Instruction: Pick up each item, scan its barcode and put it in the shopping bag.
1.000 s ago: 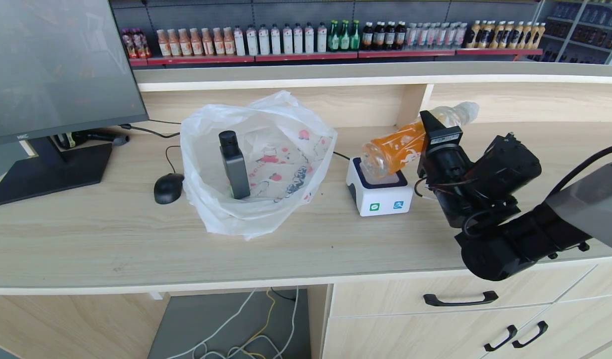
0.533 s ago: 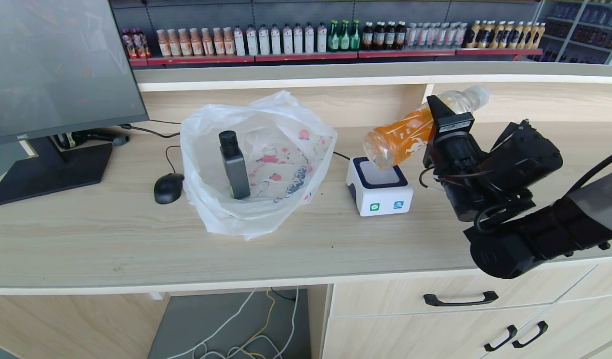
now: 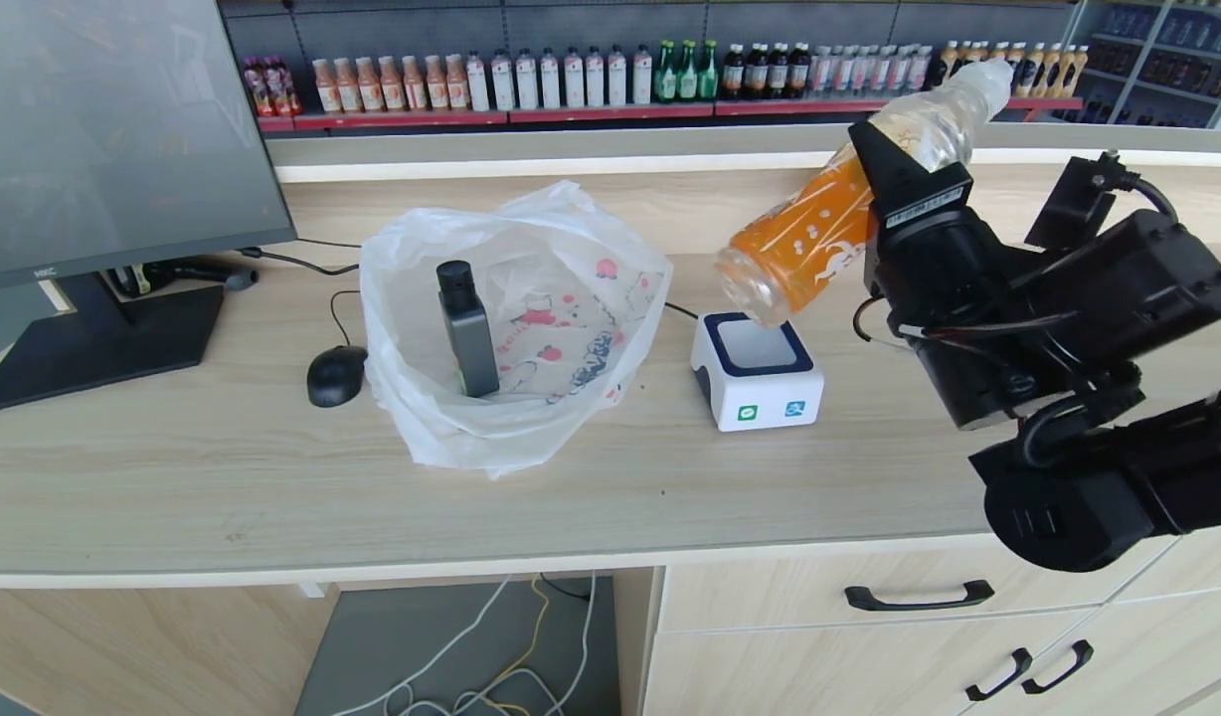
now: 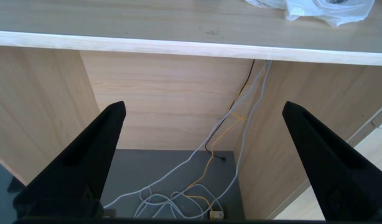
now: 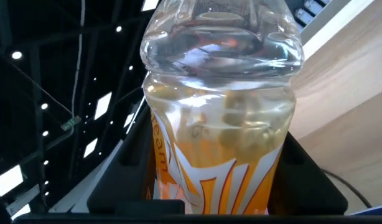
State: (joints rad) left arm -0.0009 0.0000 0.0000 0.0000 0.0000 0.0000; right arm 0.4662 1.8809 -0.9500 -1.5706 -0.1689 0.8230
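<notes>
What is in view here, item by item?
orange drink bottle: 1, orange, tilted above the scanner
shopping bag: 1, white, open on the counter
dark bottle: 1, grey-black, upright inside the bag
scanner: 1, white, right of the bag
mouse: 1, black, left of the bag
monitor: 1, black, counter's left end
shelf bottles: many, mixed colours, back wall
right pincer: 1, black, shut on the orange drink bottle
left pincer: 1, black, open, in front of the counter
</notes>
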